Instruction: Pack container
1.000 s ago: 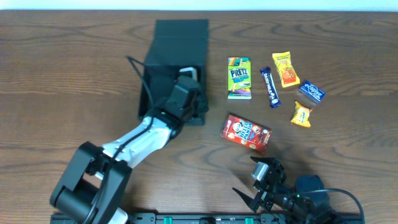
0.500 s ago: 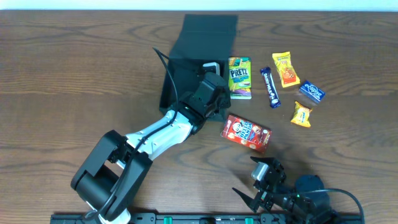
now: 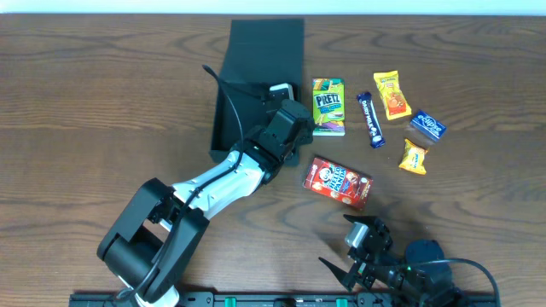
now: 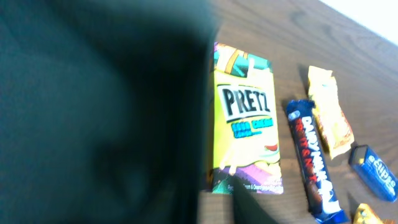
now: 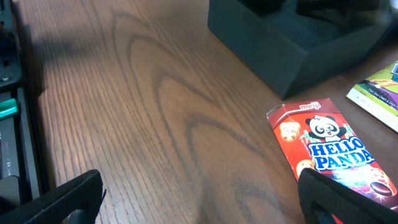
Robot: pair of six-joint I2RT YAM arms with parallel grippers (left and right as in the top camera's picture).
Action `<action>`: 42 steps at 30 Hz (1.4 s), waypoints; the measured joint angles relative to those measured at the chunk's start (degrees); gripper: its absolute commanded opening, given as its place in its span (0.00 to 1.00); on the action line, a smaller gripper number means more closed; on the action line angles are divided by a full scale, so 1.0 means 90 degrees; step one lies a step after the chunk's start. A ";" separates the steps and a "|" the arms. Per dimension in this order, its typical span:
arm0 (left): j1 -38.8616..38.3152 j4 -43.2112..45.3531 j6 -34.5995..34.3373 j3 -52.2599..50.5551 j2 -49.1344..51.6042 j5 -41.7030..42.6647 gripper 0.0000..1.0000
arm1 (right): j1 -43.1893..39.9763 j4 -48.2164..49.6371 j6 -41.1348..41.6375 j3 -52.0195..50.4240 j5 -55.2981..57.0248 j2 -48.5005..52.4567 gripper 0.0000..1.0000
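Now that your left gripper has pulled the container next to the Pretz pack at the pack's 9 o'clock, packing can start. You cannot tell if that gripper holds on. Your right gripper is wide open.

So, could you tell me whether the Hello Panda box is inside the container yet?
Out: the Hello Panda box lies flat on the table, right of the container.

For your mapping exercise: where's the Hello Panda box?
Overhead: the Hello Panda box lies right of centre, below the Pretz packet in the picture, near the black container.
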 measured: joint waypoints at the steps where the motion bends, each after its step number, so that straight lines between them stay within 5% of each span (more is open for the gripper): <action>1: 0.0000 0.0034 -0.0029 0.0000 0.0000 0.0012 0.95 | 0.0000 0.0000 0.0000 0.0000 0.0000 0.0000 0.99; 7: 0.0000 0.0034 0.0087 0.0000 -0.0029 0.0095 0.95 | 0.0000 0.0000 0.0000 0.0000 0.0000 0.0000 0.99; 12: 0.0000 -0.0049 0.0896 0.0000 -0.0646 0.0092 0.95 | 0.0000 0.0000 0.0000 0.0000 0.0000 0.0000 1.00; 22: 0.0432 -0.2854 0.2421 0.0134 -0.3087 -0.1175 0.95 | 0.0000 0.0002 0.0000 0.0000 0.0000 0.0000 0.99; 29: 0.1506 -0.4291 0.2669 0.0131 -0.3208 -0.1404 0.95 | 0.0000 0.0000 0.0000 0.0000 0.0000 0.0000 0.99; 42: 0.1926 -0.4386 0.2693 0.0131 -0.3208 -0.1027 0.95 | 0.0000 -0.0092 0.0002 0.0000 0.0304 0.0000 0.99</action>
